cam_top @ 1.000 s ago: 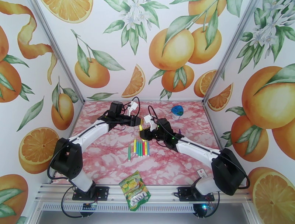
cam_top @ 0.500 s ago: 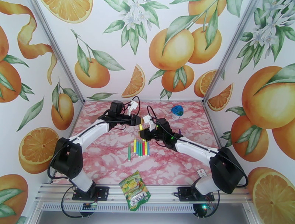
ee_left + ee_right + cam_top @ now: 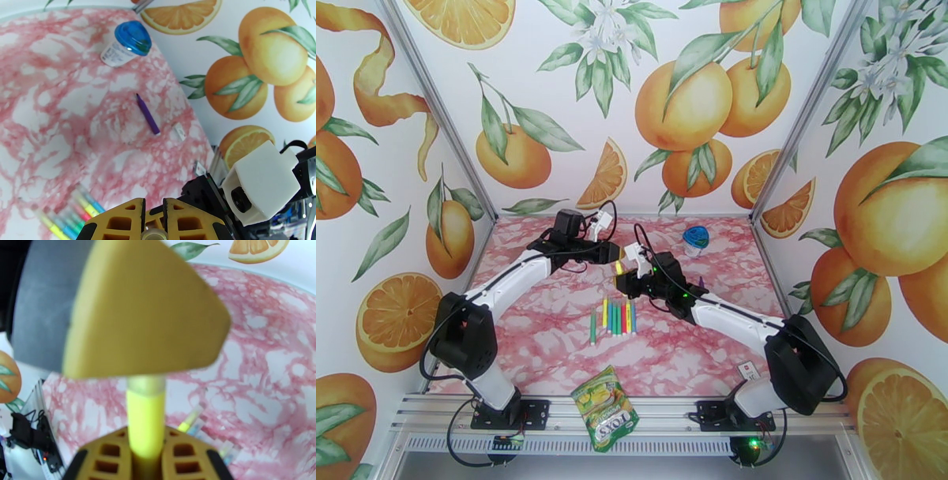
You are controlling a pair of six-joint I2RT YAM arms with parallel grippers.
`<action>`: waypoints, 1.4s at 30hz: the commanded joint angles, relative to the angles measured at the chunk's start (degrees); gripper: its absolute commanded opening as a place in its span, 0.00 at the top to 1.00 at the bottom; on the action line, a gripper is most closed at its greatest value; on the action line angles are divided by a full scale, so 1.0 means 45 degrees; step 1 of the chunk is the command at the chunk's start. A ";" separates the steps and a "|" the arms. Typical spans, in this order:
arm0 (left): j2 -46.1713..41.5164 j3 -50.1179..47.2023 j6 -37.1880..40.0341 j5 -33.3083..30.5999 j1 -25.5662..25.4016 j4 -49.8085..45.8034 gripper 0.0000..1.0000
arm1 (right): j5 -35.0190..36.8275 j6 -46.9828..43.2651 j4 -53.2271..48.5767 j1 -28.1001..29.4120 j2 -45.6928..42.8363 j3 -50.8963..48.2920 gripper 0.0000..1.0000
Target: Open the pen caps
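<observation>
A yellow pen (image 3: 618, 268) hangs in the air above the table's middle, held at both ends. My left gripper (image 3: 614, 256) is shut on its upper end, and the pen's round tip shows between the left fingers (image 3: 134, 221). My right gripper (image 3: 146, 465) is shut on the lower end of the yellow barrel (image 3: 145, 419). A pale band (image 3: 145, 384) shows where the barrel meets the left finger (image 3: 146, 307). Which end carries the pen cap I cannot tell. Several more pens (image 3: 618, 317) lie in a row below; their pen caps are too small to make out.
A green pen (image 3: 592, 326) lies just left of the row. A purple pen (image 3: 148, 114) lies alone toward the right wall. The blue-lidded container (image 3: 696, 239) stands at the back right. A green-yellow snack packet (image 3: 605, 406) rests at the front edge.
My right gripper's jaws have closed onto the yellow pen's lower end. The left arm has shifted slightly and kept its grip.
</observation>
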 commanded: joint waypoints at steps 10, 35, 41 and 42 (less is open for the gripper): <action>0.0292 0.1363 -0.0285 -0.2838 0.1383 0.0164 1.00 | 0.0113 -0.0442 -0.0522 0.0363 -0.0596 -0.0975 0.96; 0.0471 0.2048 0.0618 -0.3088 0.2023 -0.1567 1.00 | 0.1577 -0.0530 -0.0657 0.0396 -0.1256 -0.1717 0.96; -0.0047 0.1691 0.2375 -0.4770 0.2015 -0.3793 1.00 | 0.3146 -0.0742 -0.1990 0.0076 -0.1152 -0.1209 0.97; -0.0096 0.1585 0.2627 -0.5086 0.2016 -0.4105 1.00 | 0.3283 -0.0684 -0.2058 -0.0013 -0.1153 -0.1194 0.97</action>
